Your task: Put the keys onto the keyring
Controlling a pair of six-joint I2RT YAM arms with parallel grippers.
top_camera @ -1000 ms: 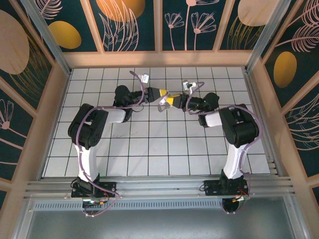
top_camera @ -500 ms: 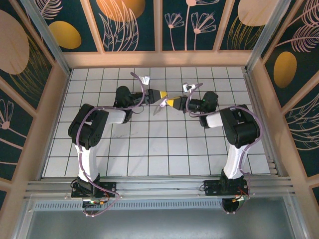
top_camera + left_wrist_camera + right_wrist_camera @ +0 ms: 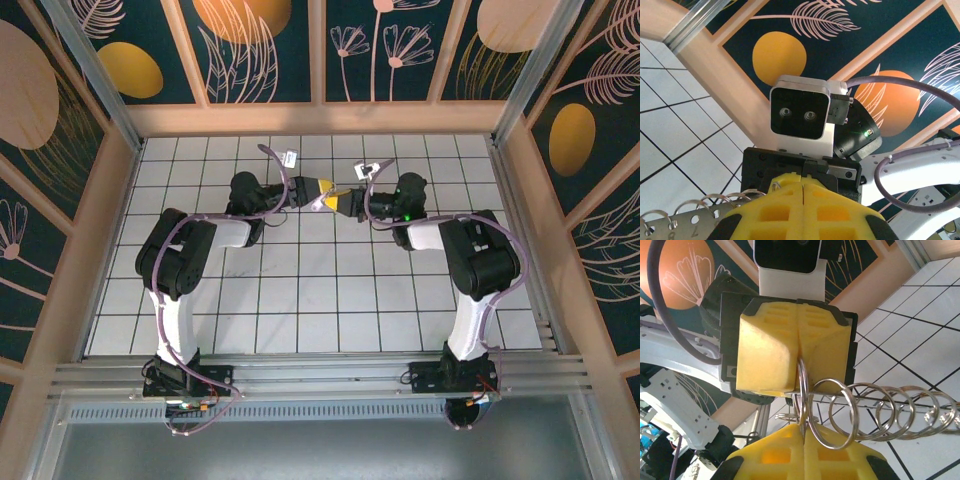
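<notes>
Seen from above, the left jaws and right jaws met tip to tip over the far part of the tiled worktop (image 3: 300, 300). From the left wrist, the left jaws were clenched, with a perforated strip (image 3: 692, 220) carrying wire loops just beside them. From the right wrist, both pairs gripped the keyring (image 3: 802, 382) between them, and a row of rings (image 3: 890, 405) trailed right.
</notes>
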